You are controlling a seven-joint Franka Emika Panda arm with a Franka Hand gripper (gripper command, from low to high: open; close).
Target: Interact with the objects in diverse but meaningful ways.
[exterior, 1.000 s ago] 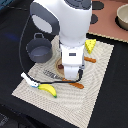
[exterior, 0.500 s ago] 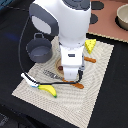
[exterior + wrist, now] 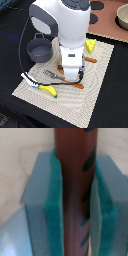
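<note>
**Brown bar clamped between the tool's pads, low over the mat**

The dark brown bar [image 3: 74,188] stands between the two teal pads [image 3: 53,208] of the tool [image 3: 75,235], and the wrist view shows both pads pressed against its sides, so the tool is closed down to the bar's width and has hold of it. Dark streaks mark one side of the bar. Behind it lies a pale tan surface (the plate, as far as the close view lets one tell).

In the exterior view the arm's white body covers most of the grasp; the tool [image 3: 71,78] hangs low over the middle of the woven mat [image 3: 95,95], and only a sliver of the tan plate [image 3: 61,76] shows beside it. An orange-handled fork [image 3: 50,75] lies just at the exterior view's left of the tool, and an orange handle [image 3: 90,60] pokes out on the other side.

The banana [image 3: 48,90] rests near the mat's front edge, touching or almost touching the white-and-blue tool-shaped toy [image 3: 29,80]. The cheese wedge [image 3: 90,46] sits toward the mat's far corner, well apart from the banana. The grey-blue pot [image 3: 39,49] sits at the mat's edge on the exterior view's left. The mat lies on a black bench [image 3: 117,85].
</note>
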